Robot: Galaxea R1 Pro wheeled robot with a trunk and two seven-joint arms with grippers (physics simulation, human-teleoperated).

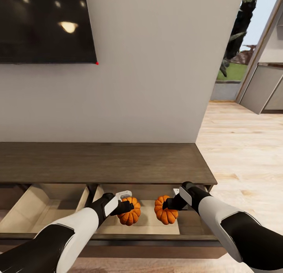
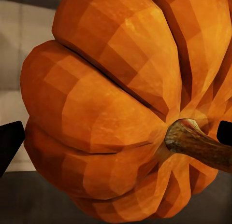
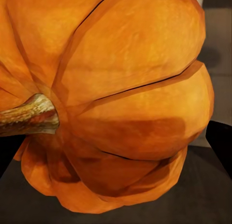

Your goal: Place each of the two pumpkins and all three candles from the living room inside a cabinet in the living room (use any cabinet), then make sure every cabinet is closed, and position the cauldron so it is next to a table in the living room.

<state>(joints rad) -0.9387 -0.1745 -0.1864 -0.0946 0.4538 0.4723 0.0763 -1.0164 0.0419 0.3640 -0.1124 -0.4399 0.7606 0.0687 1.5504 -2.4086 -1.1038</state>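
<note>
Two arms reach forward over the open drawers of the cabinet. The left gripper is clamped on the left pumpkin; the left wrist view has that pumpkin's ribbed orange body and brown stem between dark fingertips at either side. The right gripper grips the right pumpkin likewise, and the right wrist view shows its body with the stem lying sideways. Both pumpkins hang just over the pale inside of the right drawer, near one another but apart; whether either touches the drawer floor cannot be told. The left drawer beside it is also pulled out, its pale floor bare where visible. Beyond lies the cabinet's dark brown top, then a pale wall with a black screen mounted on it. To the right, light wooden floor runs toward a glazed opening with greenery outside.
</note>
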